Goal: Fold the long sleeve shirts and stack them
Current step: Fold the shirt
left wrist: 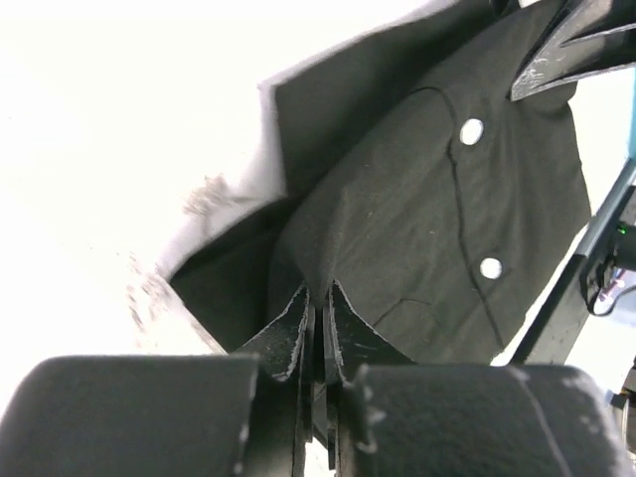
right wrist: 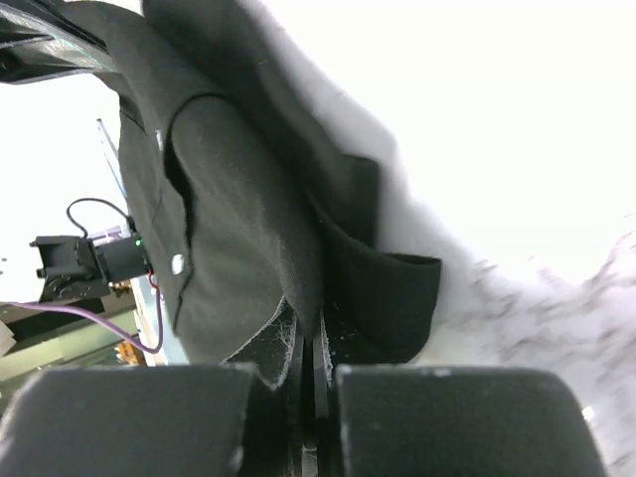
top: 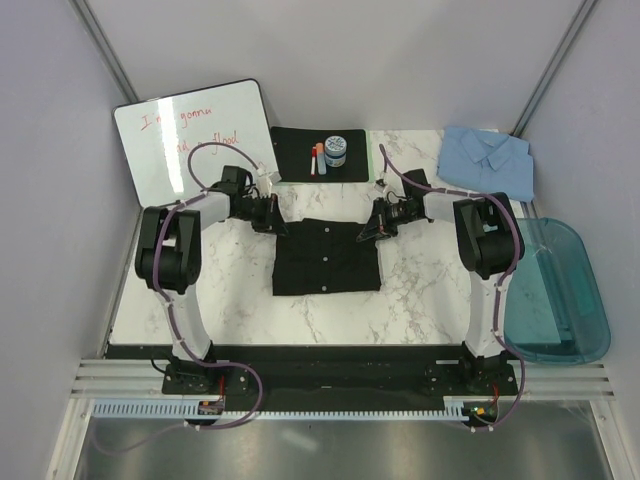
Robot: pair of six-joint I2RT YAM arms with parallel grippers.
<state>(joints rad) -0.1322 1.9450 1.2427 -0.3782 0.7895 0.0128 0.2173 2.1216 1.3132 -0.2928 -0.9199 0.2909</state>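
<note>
Bare tabletop (top: 330, 320) lies open in front of the black shirt (top: 327, 260) and beside it. Behind stand a jar (top: 335, 151) and markers (top: 317, 160) on a mat (top: 292, 155), flanked by a whiteboard (top: 190, 140) and a blue shirt (top: 487, 163).

Black shirt (top: 327, 257): matt woven cloth, soft creases, small glossy white buttons (left wrist: 472, 130). Blue shirt (top: 487, 160), far right: smooth light cloth, matt. Table (top: 240, 300): glossy white marble-look top, grey veins. Whiteboard (top: 190, 140), far left: shiny, smooth. Mat (top: 290, 152): flat matt black. Bin (top: 558, 295), near right: translucent teal plastic, glossy. Left gripper (left wrist: 318, 298): black hard plastic, edges scuffed whitish.
</note>
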